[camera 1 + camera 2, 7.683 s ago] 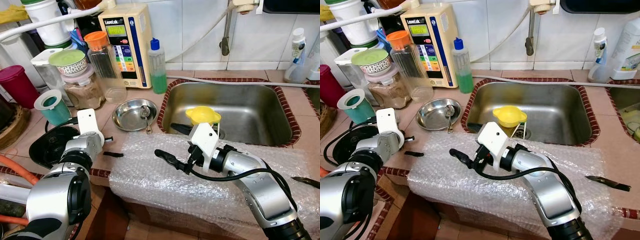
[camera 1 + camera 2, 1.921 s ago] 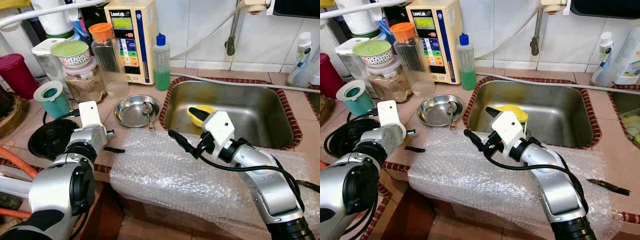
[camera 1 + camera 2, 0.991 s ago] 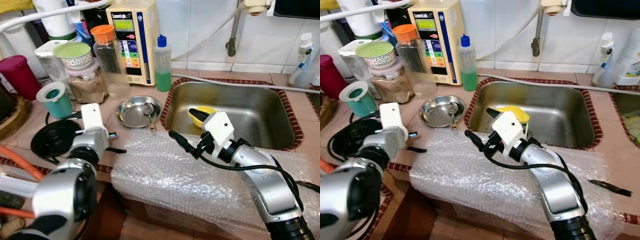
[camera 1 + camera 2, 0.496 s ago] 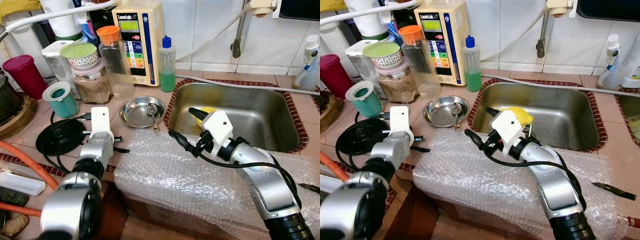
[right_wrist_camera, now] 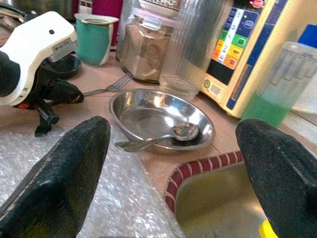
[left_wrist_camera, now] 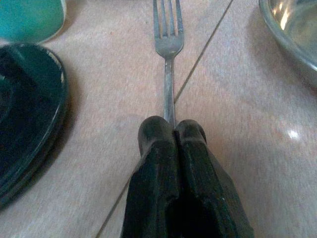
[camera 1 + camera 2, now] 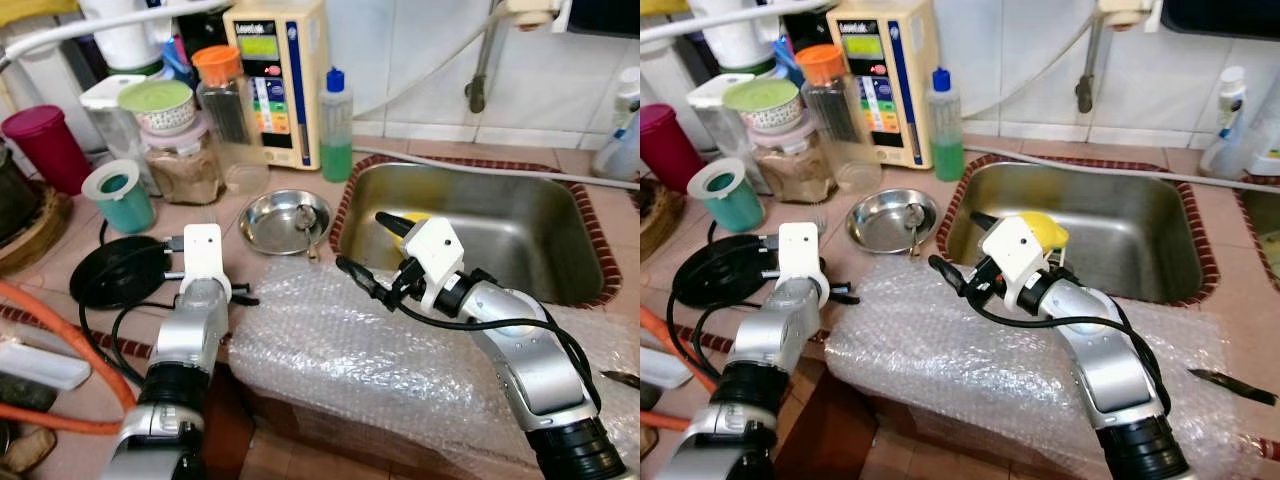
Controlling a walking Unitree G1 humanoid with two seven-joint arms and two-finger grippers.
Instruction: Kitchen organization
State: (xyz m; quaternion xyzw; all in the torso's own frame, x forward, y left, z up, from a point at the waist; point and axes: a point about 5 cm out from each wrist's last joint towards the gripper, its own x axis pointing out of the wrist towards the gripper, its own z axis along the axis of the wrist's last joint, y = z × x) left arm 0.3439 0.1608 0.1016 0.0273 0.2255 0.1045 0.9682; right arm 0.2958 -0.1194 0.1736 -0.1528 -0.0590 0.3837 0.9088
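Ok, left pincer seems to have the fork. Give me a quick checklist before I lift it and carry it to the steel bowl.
1. Left pincer shut on the fork handle: ok.
2. Tines free, touching nothing but the counter: ok.
3. Steel bowl has room; one spoon lies in it: ok.
4. Way from fork to bowl over bare counter: ok.
5. Right pincer open, hovering at the near rim of the sink; could crowd the drop: cannot tell.
6. Black cable runs near the left arm; snagging: cannot tell.

The tiled counter [image 7: 70, 235] carries a steel bowl [image 7: 285, 215], teal cup [image 7: 118, 196] and bubble wrap [image 7: 350, 350].
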